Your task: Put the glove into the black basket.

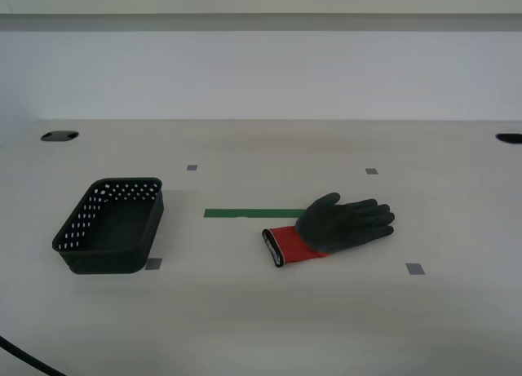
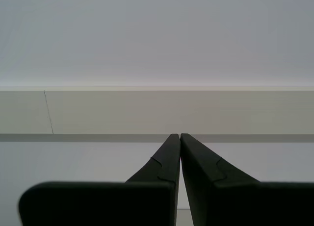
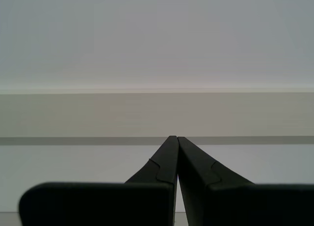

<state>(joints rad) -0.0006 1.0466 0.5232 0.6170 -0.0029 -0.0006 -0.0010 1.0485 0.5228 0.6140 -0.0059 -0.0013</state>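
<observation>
Down in the near corner on the exterior view's left, a thin dark cable crosses the pale table. That is the closest thing I can see.

Farther back, on the exterior view's left, sits the black basket. It is right side up with its open top facing up, and I can see little holes along its inside wall. Nothing is in it. A small grey square of tape peeks out at its near corner.

On the exterior view's right lies the glove, flat on the table. Its dark fingers point to the exterior view's right and its red wrist points toward the basket. The glove and the basket are well apart. Between them runs a green strip of tape, and one end of the strip meets the glove. More grey squares are dotted about, one near the glove on the near side.

In the first wrist view, my first gripper has its two black fingers pressed together at the tips, with nothing between them. It points at a plain wall.

In the second wrist view, my second gripper looks the same: tips together, holding nothing.

I cannot see either arm in the exterior view.
</observation>
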